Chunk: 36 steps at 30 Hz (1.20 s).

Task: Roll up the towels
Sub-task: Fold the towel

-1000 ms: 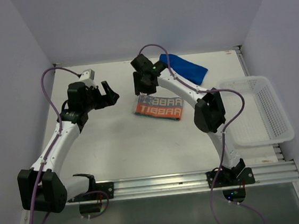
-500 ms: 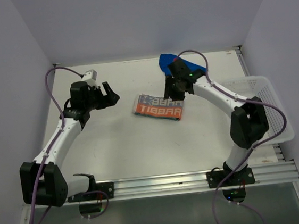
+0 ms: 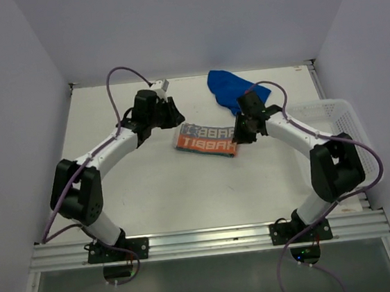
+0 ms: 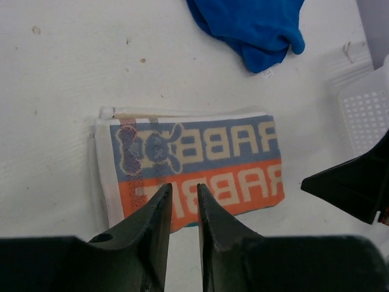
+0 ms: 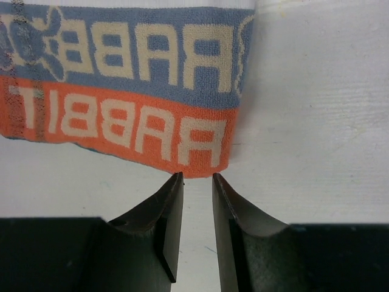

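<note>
Towel lettered RABBIT (image 3: 207, 139) lies folded flat on the table (image 3: 171, 183). I have the left gripper (image 4: 182, 188) at its left end and the right gripper (image 5: 197, 177) at its right corner, jaws narrowly apart, empty. Blue towel (image 3: 229, 86) sits bunched behind.

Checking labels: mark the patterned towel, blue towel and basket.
patterned towel (image 4: 200, 161), left wrist view, middle of the lettered face.
blue towel (image 4: 249, 27), left wrist view, centre of the bunched cloth.
basket (image 3: 323, 104), top view, far rim.
</note>
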Tool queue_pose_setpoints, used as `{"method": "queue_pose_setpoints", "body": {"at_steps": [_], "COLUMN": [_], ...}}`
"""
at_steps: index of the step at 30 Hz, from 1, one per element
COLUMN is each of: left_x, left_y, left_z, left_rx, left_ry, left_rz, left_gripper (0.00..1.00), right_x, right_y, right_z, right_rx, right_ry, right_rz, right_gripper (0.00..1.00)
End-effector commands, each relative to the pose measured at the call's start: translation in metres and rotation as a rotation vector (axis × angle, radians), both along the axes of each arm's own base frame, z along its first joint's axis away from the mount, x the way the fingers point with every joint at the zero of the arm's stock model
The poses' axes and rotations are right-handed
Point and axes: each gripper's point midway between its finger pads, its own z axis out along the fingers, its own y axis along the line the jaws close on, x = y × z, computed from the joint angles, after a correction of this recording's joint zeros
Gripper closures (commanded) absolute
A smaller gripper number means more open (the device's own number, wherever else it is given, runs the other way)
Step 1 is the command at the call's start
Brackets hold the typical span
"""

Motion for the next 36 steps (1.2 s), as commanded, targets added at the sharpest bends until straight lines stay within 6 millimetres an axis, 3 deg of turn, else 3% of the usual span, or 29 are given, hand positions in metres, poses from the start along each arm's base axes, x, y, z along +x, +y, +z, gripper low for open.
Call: {"method": "queue_pose_setpoints", "body": {"at_steps": [1, 3, 8, 14, 20, 25, 30, 36], "left_x": [0.016, 0.018, 0.019, 0.013, 0.002, -0.001, -0.009, -0.036], "left_y": [-0.017, -0.021, -0.032, -0.032, -0.016, -0.008, 0.000, 0.015], "left_z": [-0.013, -0.035, -0.070, -0.097, -0.127, -0.140, -0.149, -0.161], "left_rx": [-0.024, -0.008, -0.013, 0.003, 0.061, 0.091, 0.103, 0.108], "left_ry": [-0.001, 0.042, 0.093, 0.144, 0.187, 0.225, 0.258, 0.302], "left_rz": [-0.014, -0.022, -0.043, -0.039, 0.024, 0.074, 0.110, 0.156], "left_gripper": [0.75, 0.90, 1.00, 1.00, 1.00, 1.00, 1.00, 1.00], "right_x": [0.016, 0.017, 0.025, 0.029, 0.018, 0.013, 0.006, -0.007], "right_y": [0.009, 0.011, 0.020, 0.021, 0.014, 0.009, 0.005, -0.001], "right_z": [0.007, 0.001, -0.011, -0.032, -0.060, -0.073, -0.073, -0.070], "right_rx": [0.035, 0.041, 0.064, 0.050, 0.012, -0.016, -0.046, -0.077], "right_ry": [-0.044, -0.044, -0.031, 0.000, 0.062, 0.085, 0.101, 0.113], "right_rz": [0.018, 0.020, 0.030, 0.031, 0.034, 0.034, 0.066, 0.122], "right_gripper": [0.69, 0.68, 0.79, 0.82, 0.82, 0.82, 0.83, 0.82]}}
